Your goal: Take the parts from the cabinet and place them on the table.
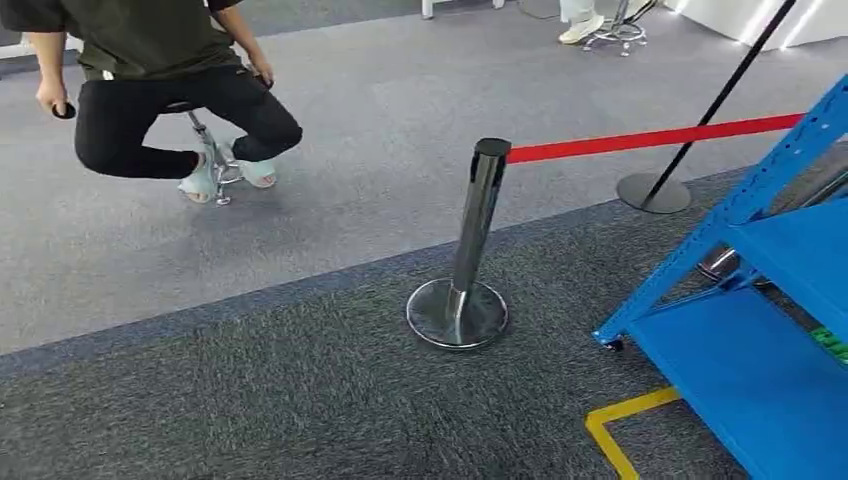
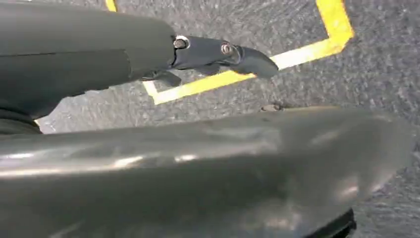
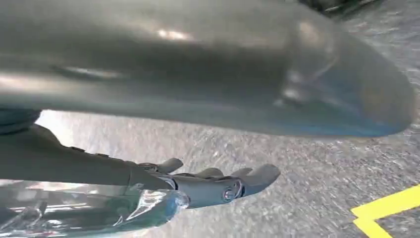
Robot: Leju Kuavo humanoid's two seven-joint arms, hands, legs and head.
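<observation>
My head view looks down on dark grey carpet (image 1: pixel 250 400) that borders a lighter grey carpet strip (image 1: pixel 330 200). A chrome stanchion post (image 1: pixel 478 215) stands upright on its round base (image 1: pixel 457 314) near the centre, with a red barrier belt (image 1: pixel 650 138) running from its top toward the right edge. A second, black post (image 1: pixel 720 95) leans on its own round base (image 1: pixel 653 193) behind the belt. The blue cabinet (image 1: pixel 760 370), an open metal shelving frame, occupies the lower right; a small green item (image 1: pixel 832 345) lies at the edge of one shelf, and I cannot tell whether it is one of the parts. Yellow floor tape (image 1: pixel 625 420) marks a corner just beside the cabinet base. A person (image 1: pixel 170 90) in dark clothing sits on a stool (image 1: pixel 215 160) at upper left, well apart from the cabinet. My left hand (image 2: pixel 223 54) hangs above the carpet and yellow tape line (image 2: pixel 297 54), fingers extended, apart and holding nothing. My right hand (image 3: pixel 218 183) likewise hangs above the carpet, fingers extended and slightly spread, holding nothing; a transparent wrapped piece (image 3: pixel 99 213) lies against the wrist side, and I cannot tell what it is.
</observation>
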